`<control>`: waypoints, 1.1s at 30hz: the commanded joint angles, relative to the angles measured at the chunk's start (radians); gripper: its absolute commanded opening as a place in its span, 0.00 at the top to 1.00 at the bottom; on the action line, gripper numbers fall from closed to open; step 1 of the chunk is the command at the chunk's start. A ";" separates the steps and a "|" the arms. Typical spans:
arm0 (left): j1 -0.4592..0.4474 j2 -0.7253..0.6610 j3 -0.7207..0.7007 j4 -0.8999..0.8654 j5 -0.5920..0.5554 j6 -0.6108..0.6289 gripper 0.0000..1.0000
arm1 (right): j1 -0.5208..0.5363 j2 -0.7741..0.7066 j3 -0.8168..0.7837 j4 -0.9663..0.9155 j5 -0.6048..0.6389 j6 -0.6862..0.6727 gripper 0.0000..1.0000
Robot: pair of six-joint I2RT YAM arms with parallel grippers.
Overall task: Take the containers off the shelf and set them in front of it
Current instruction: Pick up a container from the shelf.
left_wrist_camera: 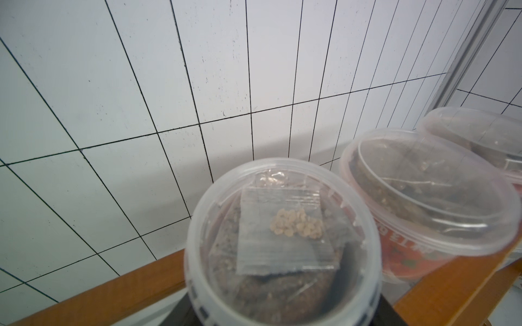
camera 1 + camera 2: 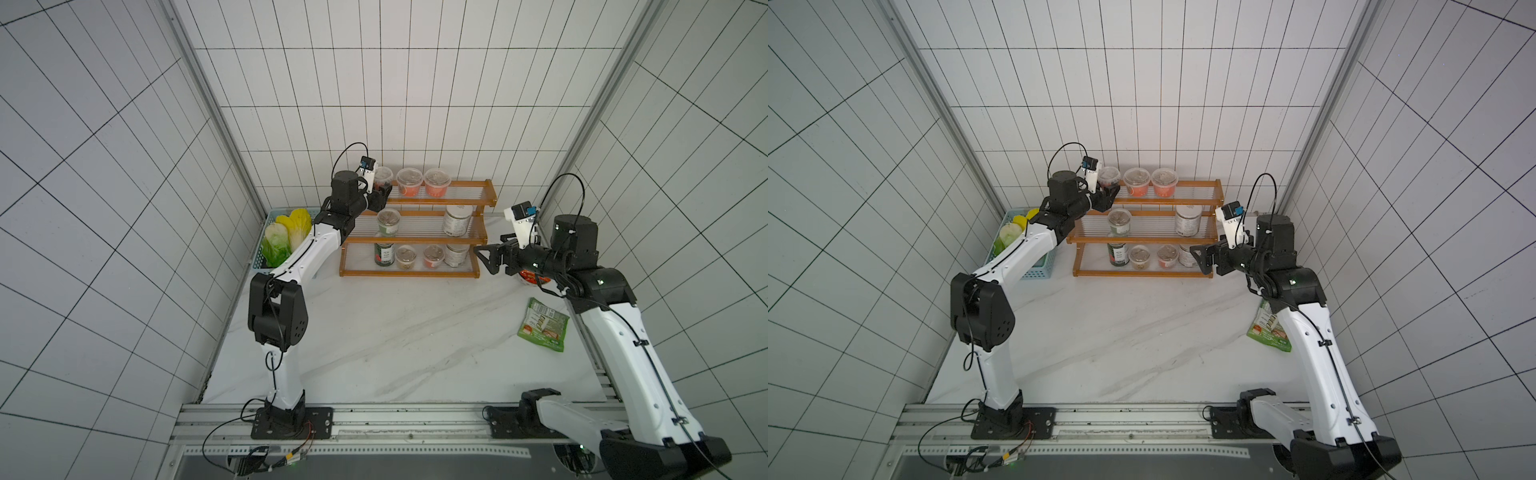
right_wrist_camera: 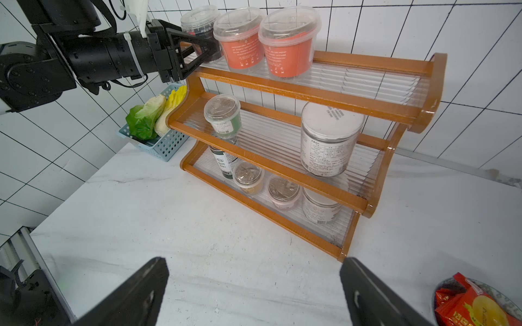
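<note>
Back wall [image 2: 395, 104]: white tiles with dark grout lines, just beyond the left fingers [image 3: 195, 42].
Side walls [image 2: 83, 208]: the same tiling on either side, meeting the back wall at bare aluminium corner posts [image 2: 216, 112].
Counter [image 2: 395, 332]: white marble-look slab with faint grey veins, spreading below the right fingers [image 3: 135, 293].
Rail [image 2: 415, 419]: aluminium profile along the counter's edge, well behind both sets of fingers.
Light: even and soft, with only pale shadows on the counter.
</note>
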 commanded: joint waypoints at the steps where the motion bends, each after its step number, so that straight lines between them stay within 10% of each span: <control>1: -0.005 -0.033 -0.010 0.028 0.000 0.021 0.43 | 0.007 -0.019 -0.012 0.018 0.013 -0.006 0.01; 33: -0.031 -0.358 -0.314 0.115 -0.079 0.012 0.49 | 0.007 -0.048 -0.018 0.036 0.038 0.000 0.01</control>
